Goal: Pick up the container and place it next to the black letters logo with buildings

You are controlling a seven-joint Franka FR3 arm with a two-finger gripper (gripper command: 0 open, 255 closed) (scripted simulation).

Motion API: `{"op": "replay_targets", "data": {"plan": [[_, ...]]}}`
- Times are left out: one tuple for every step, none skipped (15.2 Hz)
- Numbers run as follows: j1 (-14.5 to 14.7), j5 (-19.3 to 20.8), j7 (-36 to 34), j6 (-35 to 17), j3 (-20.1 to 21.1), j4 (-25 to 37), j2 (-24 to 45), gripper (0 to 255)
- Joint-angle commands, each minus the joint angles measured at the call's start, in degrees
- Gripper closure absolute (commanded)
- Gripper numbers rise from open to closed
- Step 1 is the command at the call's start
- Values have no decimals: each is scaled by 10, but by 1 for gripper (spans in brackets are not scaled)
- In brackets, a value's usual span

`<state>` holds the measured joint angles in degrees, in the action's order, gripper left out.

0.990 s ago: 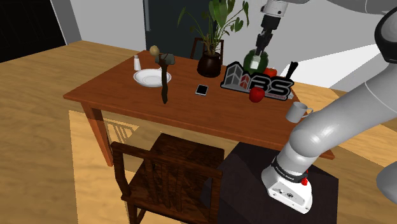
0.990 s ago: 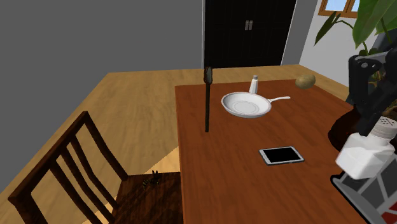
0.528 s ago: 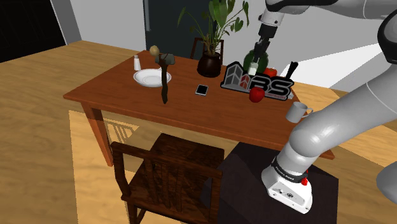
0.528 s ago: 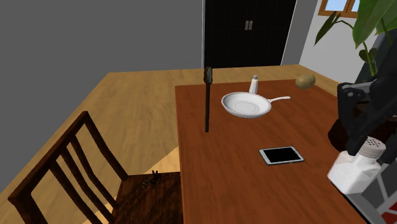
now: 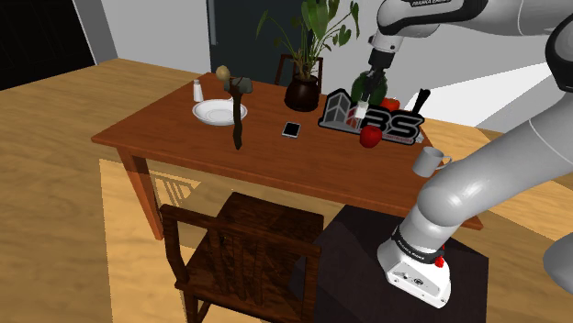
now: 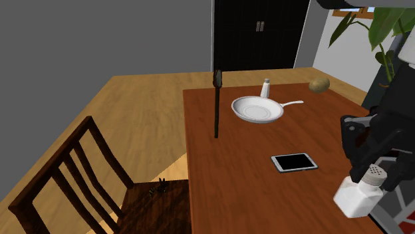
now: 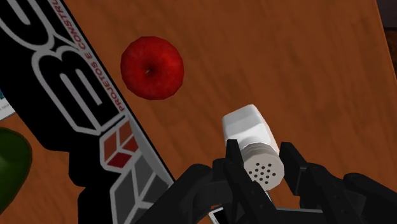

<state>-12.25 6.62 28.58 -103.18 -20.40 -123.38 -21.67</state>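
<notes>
The black gripper (image 7: 262, 164) is pinching a small white container (image 7: 247, 129) just below its perforated cap, one finger pressing on each side. The container is hanging upright from the fingers, just beside the long edge of the black logo sign (image 7: 70, 89), on the same side of the sign as a red apple (image 7: 153, 68). In the wrist view the brown table (image 7: 292, 57) is showing below the container, and whether its base is touching the wood cannot be told.

Over the last second the gripper (image 5: 372, 83) has been coming down with the container (image 5: 360, 110). In the shoulder view it has dropped from above the logo sign (image 5: 386, 122) to level with it. In the second exterior view the container (image 6: 359, 196) is sitting lower than it was.

Judging from this, the carrying is nearly over and the container is arriving at its place by the sign. The likely remaining steps are settling it on the table and releasing it. The apple is lying near the logo sign too, apart from the container.
</notes>
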Motion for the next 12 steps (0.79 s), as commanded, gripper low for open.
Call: {"op": "replay_targets", "data": {"plan": [[0,1,0,-15,-1,-14,0,255],[-1,1,0,-23,-2,-21,1,255],[-1,1,0,-30,-3,-28,2,255],[-1,2,0,-38,-3,-35,2,255],[-1,2,0,-46,-4,-42,3,255],[-2,2,0,-54,-5,-49,4,255],[-2,2,0,-62,-6,-56,5,255],[-2,2,1,-69,-7,-62,7,255],[-2,3,1,-77,-8,-69,8,255],[-2,3,1,-85,-9,-75,10,255],[-2,3,1,-93,-10,-82,12,255],[-3,3,2,-101,-10,-88,14,255]]}}
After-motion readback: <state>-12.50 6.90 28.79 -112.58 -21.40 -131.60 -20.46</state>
